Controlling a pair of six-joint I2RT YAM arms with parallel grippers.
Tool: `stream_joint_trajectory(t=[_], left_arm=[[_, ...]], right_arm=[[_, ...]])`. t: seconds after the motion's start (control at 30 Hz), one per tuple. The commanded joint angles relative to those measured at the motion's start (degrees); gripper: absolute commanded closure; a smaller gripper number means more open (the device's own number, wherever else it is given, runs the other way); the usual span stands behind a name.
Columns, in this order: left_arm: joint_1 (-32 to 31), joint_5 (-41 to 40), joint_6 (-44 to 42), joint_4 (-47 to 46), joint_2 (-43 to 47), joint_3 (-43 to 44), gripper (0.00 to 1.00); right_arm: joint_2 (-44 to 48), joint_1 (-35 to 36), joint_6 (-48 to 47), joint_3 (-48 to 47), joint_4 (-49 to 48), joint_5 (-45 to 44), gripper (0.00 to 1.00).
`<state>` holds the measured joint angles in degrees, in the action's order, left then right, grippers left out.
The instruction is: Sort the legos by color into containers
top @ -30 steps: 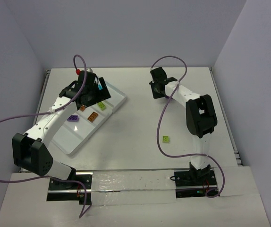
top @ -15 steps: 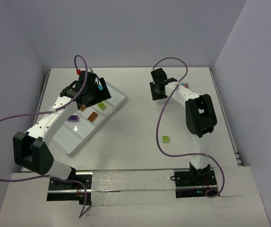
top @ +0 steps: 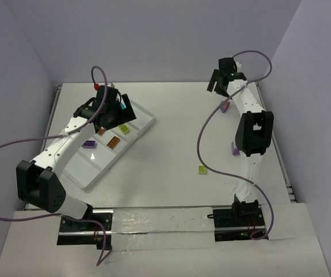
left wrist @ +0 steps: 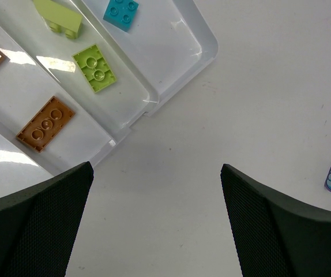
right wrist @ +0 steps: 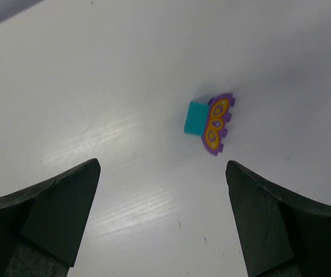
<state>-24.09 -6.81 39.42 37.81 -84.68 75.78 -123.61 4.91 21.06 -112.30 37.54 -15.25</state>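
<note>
Opening right gripper: jaws shut a second ago, now spread wide and holding nothing; arm has swung to the table's far right.
Teal brick: lies loose on the table under that gripper, with a purple-and-orange winged piece stuck to it; well apart from the tray, so likely still unsorted.
Left gripper: wide, empty, over the tray's far corner.
Right wrist only: the winged piece's detail.
Top only: loose lime lego mid-table.
Left wrist: teal square, lime plate and orange-brown plate in separate compartments.
</note>
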Motion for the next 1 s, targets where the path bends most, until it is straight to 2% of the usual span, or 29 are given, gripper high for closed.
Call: stream_joint_trajectory(t=[0.0, 0.1, 0.43, 0.53, 0.9, 0.97], left_arm=[[-0.3, 0.5, -1.8, -0.2, -0.6, 3.1, 0.01], [-0.3, 0.5, -2.3, -0.1, -0.8, 3.1, 0.01], [-0.3, 1.1, -2.9, -0.5, -2.7, 3.2, 0.01], [-0.3, 0.9, -2.9, -0.1, -3.0, 3.6, 0.01], [-0.3, 0.5, -2.9, 0.2, -3.3, 3.6, 0.01], [-0.3, 0.2, -3.0, 0.4, -3.4, 4.1, 0.01]], right_arm=[[-7.8, -1.6, 5.3, -12.0, 8.2, -3.3, 0.03], [-11.7, -3.0, 6.1, -16.0, 9.8, -2.3, 0.01], [-17.0, -4.5, 6.3, -17.4, 7.9, 0.8, 0.00], [-18.7, -4.5, 6.6, -20.1, 9.3, 0.7, 0.03], [-18.3, -6.1, 6.0, -19.4, 7.5, 2.1, 0.40], [-17.5, -6.1, 5.7, -18.1, 6.8, 2.8, 0.52]])
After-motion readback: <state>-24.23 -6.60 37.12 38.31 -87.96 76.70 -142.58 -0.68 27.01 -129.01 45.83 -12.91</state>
